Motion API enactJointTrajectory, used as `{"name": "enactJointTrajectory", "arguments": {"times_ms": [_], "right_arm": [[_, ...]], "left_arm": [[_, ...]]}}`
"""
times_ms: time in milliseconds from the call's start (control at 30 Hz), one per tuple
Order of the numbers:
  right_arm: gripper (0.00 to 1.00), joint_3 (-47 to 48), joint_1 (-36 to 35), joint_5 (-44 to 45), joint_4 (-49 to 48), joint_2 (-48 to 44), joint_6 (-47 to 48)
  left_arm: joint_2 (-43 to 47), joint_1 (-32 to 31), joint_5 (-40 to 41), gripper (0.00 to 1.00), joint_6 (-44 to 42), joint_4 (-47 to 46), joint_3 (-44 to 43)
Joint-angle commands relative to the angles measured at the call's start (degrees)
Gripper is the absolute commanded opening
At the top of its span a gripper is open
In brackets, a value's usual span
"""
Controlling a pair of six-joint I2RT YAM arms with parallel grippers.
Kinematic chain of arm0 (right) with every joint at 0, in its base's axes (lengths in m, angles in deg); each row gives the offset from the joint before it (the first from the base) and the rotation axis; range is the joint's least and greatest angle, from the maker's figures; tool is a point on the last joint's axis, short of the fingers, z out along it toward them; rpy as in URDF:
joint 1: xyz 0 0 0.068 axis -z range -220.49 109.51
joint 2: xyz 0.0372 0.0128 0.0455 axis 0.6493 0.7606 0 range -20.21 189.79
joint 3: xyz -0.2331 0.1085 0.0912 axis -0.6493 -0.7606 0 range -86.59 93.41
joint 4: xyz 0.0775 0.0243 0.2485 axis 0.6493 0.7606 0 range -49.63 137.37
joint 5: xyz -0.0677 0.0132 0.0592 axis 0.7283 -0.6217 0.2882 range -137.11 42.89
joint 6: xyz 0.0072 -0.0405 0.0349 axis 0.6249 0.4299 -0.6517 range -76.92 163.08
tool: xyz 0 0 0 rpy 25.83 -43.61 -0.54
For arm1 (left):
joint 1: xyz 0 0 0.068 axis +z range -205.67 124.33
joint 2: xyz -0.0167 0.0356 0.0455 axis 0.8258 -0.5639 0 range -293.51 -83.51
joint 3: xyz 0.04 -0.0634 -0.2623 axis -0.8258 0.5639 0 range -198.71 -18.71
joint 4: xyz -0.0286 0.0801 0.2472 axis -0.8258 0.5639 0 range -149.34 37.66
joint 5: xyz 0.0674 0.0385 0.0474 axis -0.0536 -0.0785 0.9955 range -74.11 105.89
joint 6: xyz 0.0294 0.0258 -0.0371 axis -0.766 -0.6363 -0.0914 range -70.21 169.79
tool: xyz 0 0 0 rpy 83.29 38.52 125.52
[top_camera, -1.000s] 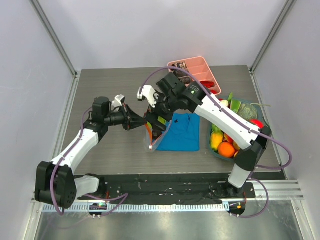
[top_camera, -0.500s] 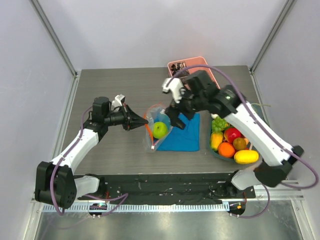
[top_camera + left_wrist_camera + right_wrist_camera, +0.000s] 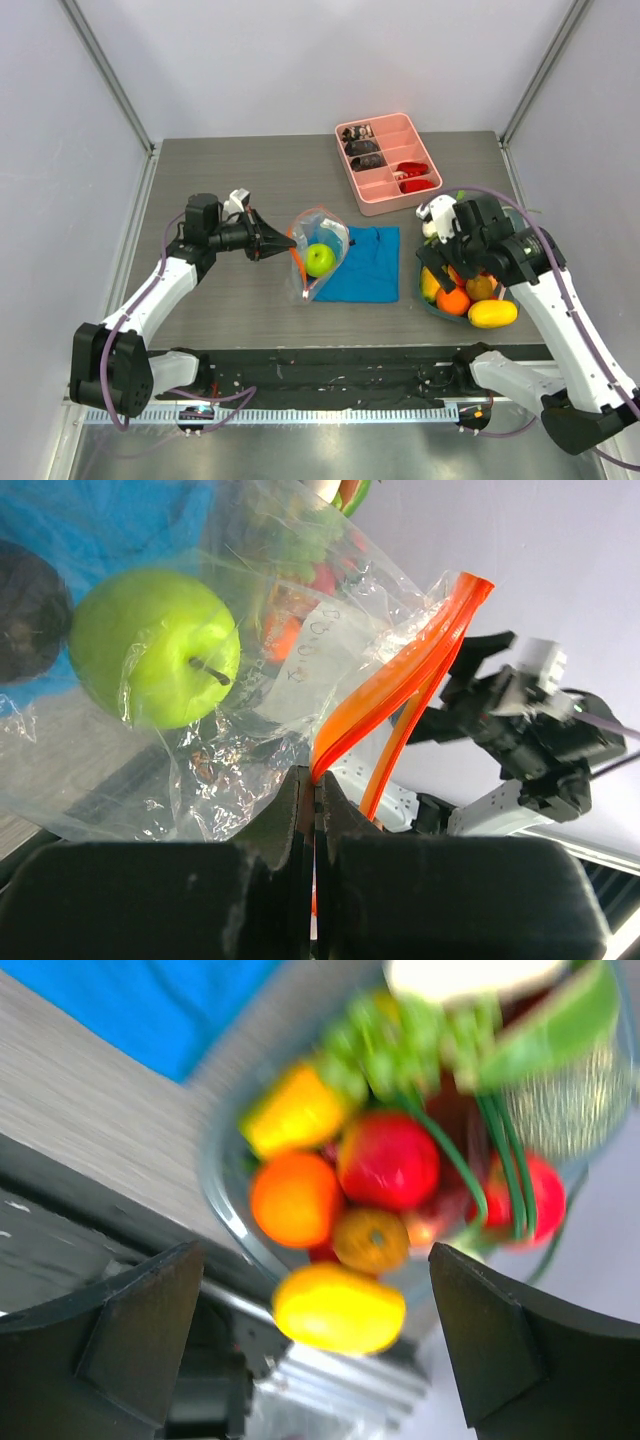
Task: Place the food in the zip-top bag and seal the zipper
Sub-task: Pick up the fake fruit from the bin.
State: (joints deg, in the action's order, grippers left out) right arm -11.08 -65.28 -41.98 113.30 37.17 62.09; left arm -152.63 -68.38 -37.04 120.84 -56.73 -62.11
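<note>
The left gripper point(image 3: 315, 792) pinches the zipper point(image 3: 400, 690), keeping the mouth of the zip-top bag point(image 3: 318, 228) up — 1 green apple point(image 3: 320, 260) lies inside. The right gripper point(image 3: 318, 1305) hangs wide-spread over the bowl point(image 3: 222, 1222); it should straddle the orange point(image 3: 296, 1200) squarely.

A grey wood-grain table point(image 3: 230, 170) stands between pale walls point(image 3: 300, 60). Toward its far edge, right of centre, sits a pink divided tray point(image 3: 388, 192), with small dark pieces point(image 3: 362, 150) in the far compartments and red ones point(image 3: 413, 175) on its right side. They may be toy bits, but they are too small to tell. A folded blue cloth point(image 3: 368, 265) lies flat mid-table. Just right of it is a greyish-blue bowl point(image 3: 432, 306) — blurred in the right wrist view. A black mat point(image 3: 330, 365) runs along the near edge.
</note>
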Motion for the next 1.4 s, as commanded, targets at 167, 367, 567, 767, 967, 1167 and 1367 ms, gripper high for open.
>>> {"name": "enactJointTrajectory", "arguments": {"times_ms": [167, 367, 567, 767, 967, 1167, 1367], "right_arm": [[0.98, -7.21, 11.52, 6.32, 12.06, 5.88, 7.27], [0.98, -7.47, 13.72, 6.56, 13.56, 7.74, 13.16], [0.93, -10.99, 15.04, 3.05, 10.15, 7.74, 9.75], [0.91, -16.26, 16.71, 5.42, 3.82, 9.32, 7.98], [0.90, -17.67, 19.08, 6.21, -0.23, 12.04, 8.15], [0.89, -16.01, 21.80, 4.90, -1.47, 13.63, 8.68], [0.83, -16.18, 23.57, 4.37, -3.40, 15.56, 9.30]], "left_arm": [[1.01, -0.03, 0.10, 0.00, -3.11, 1.17, -2.57], [1.36, -0.04, 0.10, 0.00, -3.46, 1.34, -2.22], [1.36, -0.03, 0.02, 0.00, -3.90, 1.96, -2.75], [1.71, -0.04, 0.02, 0.00, -3.98, 2.05, -2.75], [2.06, -0.03, 0.10, 0.00, -4.16, 2.40, -2.66], [1.89, -0.04, 0.02, 0.00, -4.42, 2.49, -2.66], [1.45, -0.04, 0.19, 0.00, -4.43, 2.49, -2.92]]}}
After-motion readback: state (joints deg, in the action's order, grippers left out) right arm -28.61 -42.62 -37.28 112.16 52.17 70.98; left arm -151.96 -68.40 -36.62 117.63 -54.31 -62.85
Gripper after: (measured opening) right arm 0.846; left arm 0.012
